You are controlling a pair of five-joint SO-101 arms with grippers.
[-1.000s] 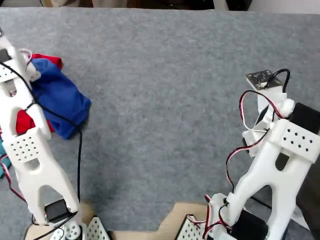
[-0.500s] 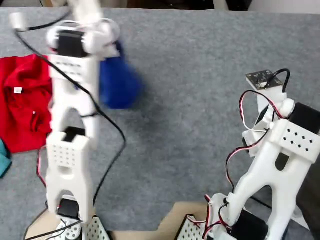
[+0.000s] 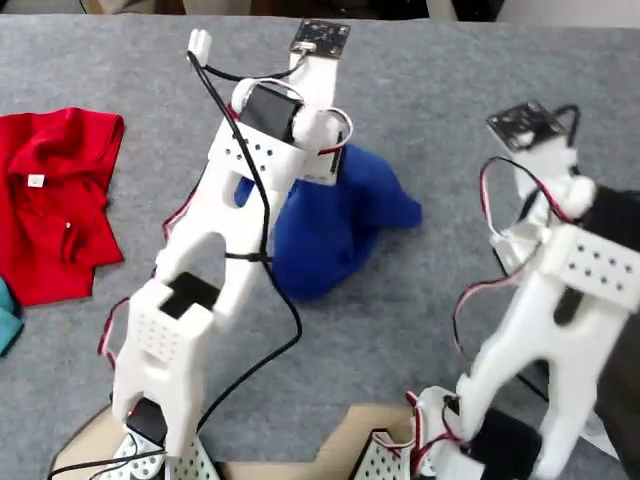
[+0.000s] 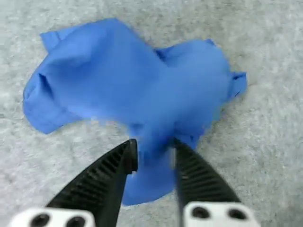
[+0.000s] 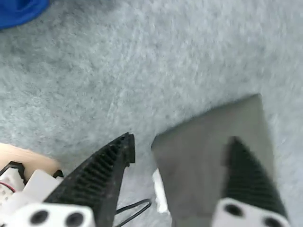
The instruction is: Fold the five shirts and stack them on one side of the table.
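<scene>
A crumpled blue shirt (image 3: pixel 330 225) lies on the grey table near its middle. My left gripper (image 4: pixel 154 151) is over it, letting go of a fold of the blue shirt (image 4: pixel 128 80), most of which spreads out beyond the fingertips. A red shirt (image 3: pixel 50 200) lies partly spread at the table's left side. The left arm (image 3: pixel 260 150) leans from the front left across to the middle. My right gripper (image 5: pixel 180 146) hangs open over bare table at the right, nothing between its fingers; a corner of the blue shirt (image 5: pixel 19 9) shows far off.
A bit of teal cloth (image 3: pixel 8 320) pokes in at the left edge below the red shirt. A flat grey plate (image 5: pixel 213 137) lies under the right gripper. The right arm (image 3: pixel 540 290) stands at the right, and a wooden base board (image 3: pixel 340 440) runs along the front edge.
The left arm has swung from the far left to the table's middle, bringing the blue shirt with it and uncovering the red shirt. The right arm has shifted slightly.
</scene>
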